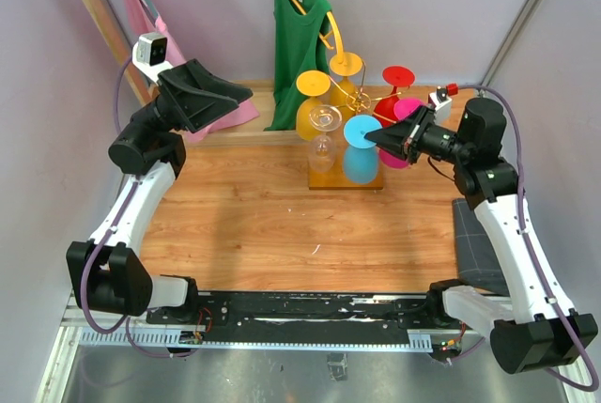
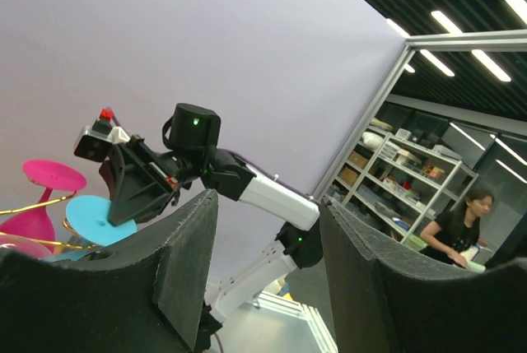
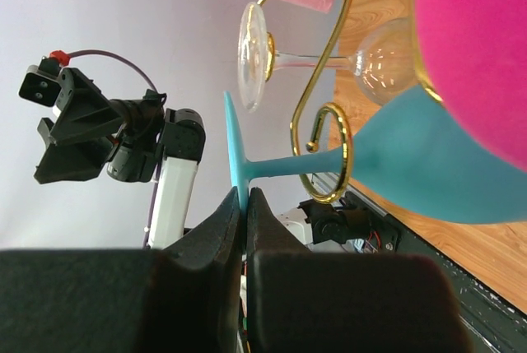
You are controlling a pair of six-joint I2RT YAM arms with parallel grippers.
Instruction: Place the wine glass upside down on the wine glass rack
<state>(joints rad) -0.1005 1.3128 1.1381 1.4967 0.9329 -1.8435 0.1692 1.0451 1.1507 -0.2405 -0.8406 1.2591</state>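
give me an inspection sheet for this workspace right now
surface: wooden tabletop, rack stands on it.
job's things: gold wine glass rack at back centre; hanging upside down on it: clear wine glass, blue wine glass, yellow wine glasses, red wine glass, pink wine glass.
clutter: green top and pink garment hanging behind; dark mat at right.
tools: left tool open, raised, empty; right tool shut, tips at the blue wine glass's foot, contact unclear.
cables: purple cable along each arm.
surroundings: lilac walls; shelving and a person outside.
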